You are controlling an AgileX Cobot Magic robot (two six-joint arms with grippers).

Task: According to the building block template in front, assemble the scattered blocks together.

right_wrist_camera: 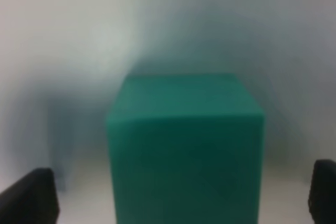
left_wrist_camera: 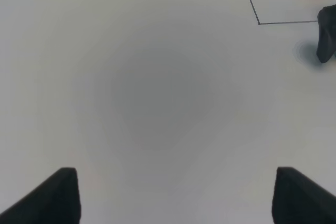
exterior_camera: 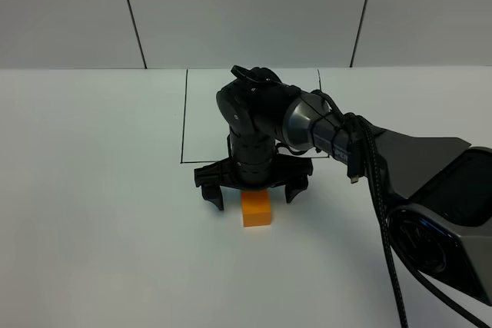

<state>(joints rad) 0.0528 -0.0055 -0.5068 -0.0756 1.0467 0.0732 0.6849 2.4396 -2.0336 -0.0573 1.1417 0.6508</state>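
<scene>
White table [exterior_camera: 92, 213] below a pale panelled wall. The right gripper [exterior_camera: 250, 192] hangs over the blocks, fingers apart, the teal cube [right_wrist_camera: 184, 145] centred between them and the orange cube [exterior_camera: 256, 208] just beside. Advisably, rise straight up before closing. The left gripper [left_wrist_camera: 173, 195] is spread over bare table.

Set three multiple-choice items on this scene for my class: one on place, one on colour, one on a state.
1. Where is the small matte orange cube? A inside the black drawn rectangle; B outside it, by the right gripper; C stacked on another cube.
2. The plain matte cube in the right wrist view is: A red; B teal-green; C yellow.
3. The left gripper is: A open, empty; B shut on a cube; C shut, empty.
Key: B, it lies outside the line; B, its faces are teal-green; A, fingertips apart, nothing between.
</scene>
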